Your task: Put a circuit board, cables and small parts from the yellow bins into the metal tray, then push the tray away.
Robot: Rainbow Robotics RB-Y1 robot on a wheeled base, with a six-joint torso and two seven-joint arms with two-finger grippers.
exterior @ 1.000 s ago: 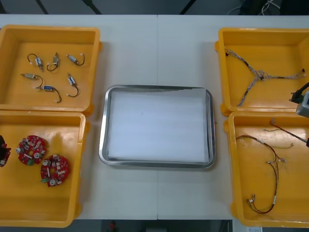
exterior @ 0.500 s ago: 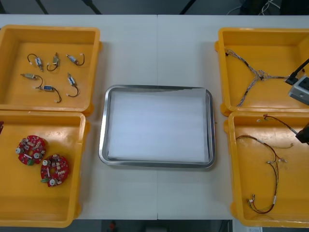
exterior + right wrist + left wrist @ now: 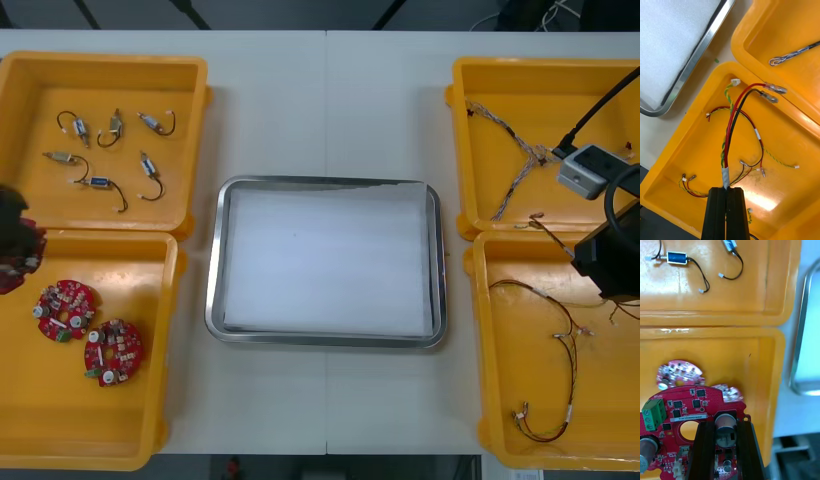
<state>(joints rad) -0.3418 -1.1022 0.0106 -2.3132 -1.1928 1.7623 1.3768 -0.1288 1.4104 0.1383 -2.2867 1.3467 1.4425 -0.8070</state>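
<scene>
Over the yellow bins (image 3: 172, 300), left pincer (image 3: 725, 426) gripping circuit board (image 3: 681, 408), right pincer (image 3: 727, 190) gripping cable (image 3: 729, 129)

Glossy plastic bins (image 3: 190, 75), glare just beside the right claw (image 3: 727, 192). Tray (image 3: 213, 290): polished metal rim, matt white grainy inside. Board (image 3: 715, 397) in the left claw (image 3: 726, 425): matt red.

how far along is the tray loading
Nothing is in the metal tray yet. In hand: the left tool grips a circuit board, the right tool a cable, both over their yellow bins. Left: placing these, the small metal parts, then pushing the tray.
</scene>
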